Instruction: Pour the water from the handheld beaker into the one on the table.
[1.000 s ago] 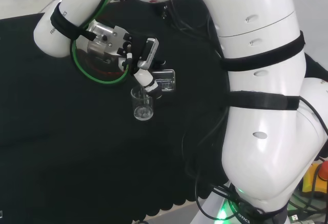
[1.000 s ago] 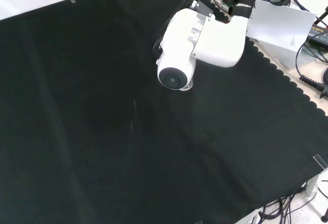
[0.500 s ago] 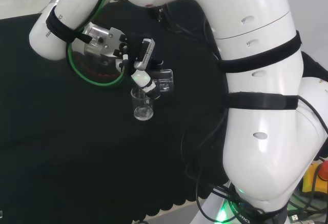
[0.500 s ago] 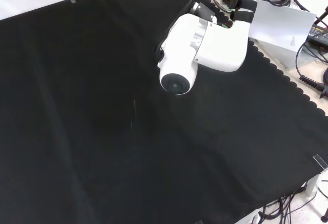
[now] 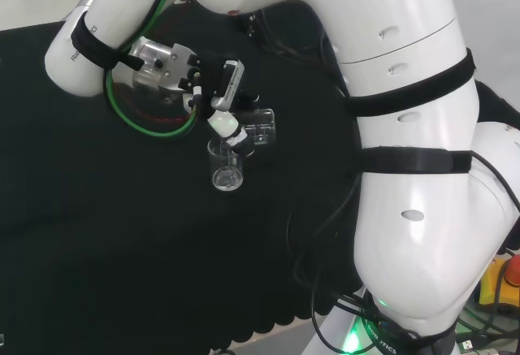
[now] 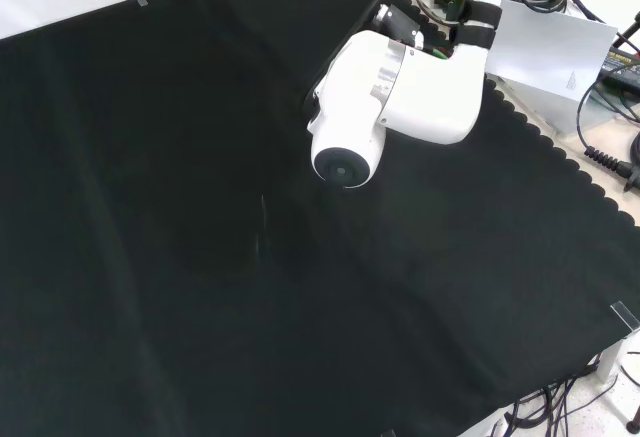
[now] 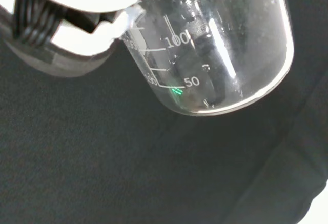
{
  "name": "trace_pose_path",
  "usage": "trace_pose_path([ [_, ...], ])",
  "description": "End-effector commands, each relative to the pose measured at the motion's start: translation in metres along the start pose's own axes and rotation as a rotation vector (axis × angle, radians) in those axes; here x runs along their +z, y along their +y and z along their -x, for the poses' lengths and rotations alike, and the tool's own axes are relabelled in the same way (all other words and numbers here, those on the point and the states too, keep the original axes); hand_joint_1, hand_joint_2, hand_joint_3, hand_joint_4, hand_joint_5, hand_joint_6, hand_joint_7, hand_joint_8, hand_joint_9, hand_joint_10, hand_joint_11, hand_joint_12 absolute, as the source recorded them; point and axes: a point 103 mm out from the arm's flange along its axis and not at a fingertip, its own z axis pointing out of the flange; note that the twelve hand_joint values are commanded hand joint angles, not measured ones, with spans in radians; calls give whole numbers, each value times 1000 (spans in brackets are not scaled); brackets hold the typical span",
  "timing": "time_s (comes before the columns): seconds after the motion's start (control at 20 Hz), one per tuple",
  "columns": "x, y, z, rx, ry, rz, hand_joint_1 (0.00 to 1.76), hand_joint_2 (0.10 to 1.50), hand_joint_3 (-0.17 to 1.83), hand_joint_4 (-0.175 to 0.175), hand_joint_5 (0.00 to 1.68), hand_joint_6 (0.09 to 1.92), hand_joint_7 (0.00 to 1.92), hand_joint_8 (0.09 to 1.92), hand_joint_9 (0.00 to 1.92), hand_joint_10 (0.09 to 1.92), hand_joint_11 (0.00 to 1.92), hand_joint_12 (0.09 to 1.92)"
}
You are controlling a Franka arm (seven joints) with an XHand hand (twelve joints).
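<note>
hand: fingers curled round the handheld beaker | handheld beaker: tipped on its side in the hand, mouth toward the fingertips, in the head view | second beaker: upright on the cloth-covered counter, just below the hand's fingertips | wrist view: graduated glass wall close before the palm
</note>
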Motion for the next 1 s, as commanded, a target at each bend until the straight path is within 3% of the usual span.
trace_pose_path([
  [0.05,0,0,-1,1,-5,-10,1105,589,1004,80,1087,1181,1499,888,1575,640,1359,801],
  [1.0,-8,-2,-4,2,-9,-9,1102,591,1003,87,1084,1186,1497,890,1574,641,1363,798],
])
